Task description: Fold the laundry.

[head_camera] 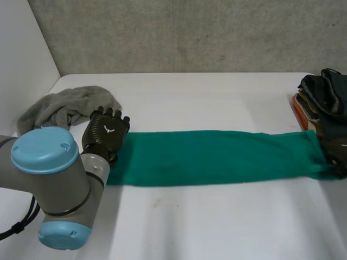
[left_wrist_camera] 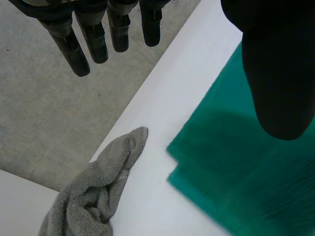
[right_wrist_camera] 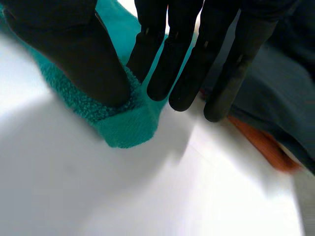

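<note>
Left hand (head_camera: pixel 107 130) held spread over left end of green towel (head_camera: pixel 217 157); right end pinched by right hand (right_wrist_camera: pixel 74 54). Lengthwise fold judged done; crosswise folds and grey towel (head_camera: pixel 59 105) outstanding.

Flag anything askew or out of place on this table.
The grey towel sits crumpled by the table's far left corner, unfolded. At the green towel's end near the left robot hand, the layers' edges lie offset, not aligned.

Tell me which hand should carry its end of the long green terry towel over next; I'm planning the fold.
Likely the right hand: its thumb and straight fingers pinch a corner of the long green terry towel. The left hand hangs open above the other end, gripping nothing.
</note>
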You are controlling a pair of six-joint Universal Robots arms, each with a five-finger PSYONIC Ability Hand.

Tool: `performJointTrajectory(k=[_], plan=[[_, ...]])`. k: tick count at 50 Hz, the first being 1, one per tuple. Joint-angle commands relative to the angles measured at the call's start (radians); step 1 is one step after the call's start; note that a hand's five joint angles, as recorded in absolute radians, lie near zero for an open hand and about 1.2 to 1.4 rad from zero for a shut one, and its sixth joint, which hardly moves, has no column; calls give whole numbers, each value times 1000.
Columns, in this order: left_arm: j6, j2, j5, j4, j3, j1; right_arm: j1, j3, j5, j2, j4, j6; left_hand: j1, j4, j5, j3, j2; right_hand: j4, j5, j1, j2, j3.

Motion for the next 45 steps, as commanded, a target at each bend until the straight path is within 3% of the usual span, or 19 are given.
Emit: performJointTrajectory(k=[1, 8, 18, 22, 25, 28, 34, 35, 36, 37, 42, 45], plan=[[0, 54, -1, -2, -25, 4, -82, -43, 135, -32, 10, -174, -14, -27, -50, -36, -31, 204, 260, 261, 214, 207], [0, 114, 1, -2, -70, 21, -50, -50, 215, -75, 1, -305, -14, -27, -50, -36, -31, 204, 260, 261, 214, 207], [-19, 183, 1, -2, -102, 31, 491, -92, 204, -154, -135, -109, -10, -24, -46, -33, -27, 204, 260, 261, 214, 207], [-31, 203, 1, -2, -107, 46, 713, -109, 145, -115, -262, -106, -10, -24, -46, -33, -27, 204, 260, 261, 214, 207], [-39, 209, 1, -2, -108, 46, 865, -138, 67, -8, -330, -110, -10, -24, -46, -33, -27, 204, 260, 261, 214, 207], [-40, 207, 1, -2, -110, 41, 956, -168, -9, 90, -342, -113, -10, -24, -46, -33, -27, 204, 260, 261, 214, 207], [-42, 198, 1, -2, -108, 34, 1011, -165, -86, 170, -342, -139, -13, -27, -49, -36, -30, 191, 246, 247, 200, 193], [-42, 197, 1, -2, -108, 34, 1011, -168, -81, 175, -338, -141, -13, -27, -49, -36, -30, -115, -59, -58, -105, -112], [-42, 197, 1, 0, -105, 32, 1007, -174, -67, 170, -332, -139, -13, -27, -49, -36, -30, -868, -812, -811, -858, -865], [-42, 195, 1, 0, -102, 29, 1001, -171, -54, 165, -329, -136, -13, -27, -49, -36, -30, -1018, -962, -961, -1008, -1015], [-43, 174, 30, 15, -55, -17, 990, -136, 23, 112, -281, -54, -10, -24, -46, -33, -27, -1018, -962, -961, -1008, -1015], [-46, 145, 48, 33, -21, -57, 903, -83, 45, -8, -231, 70, -7, -21, -43, -30, -24, -1018, -962, -961, -1008, -1015]])
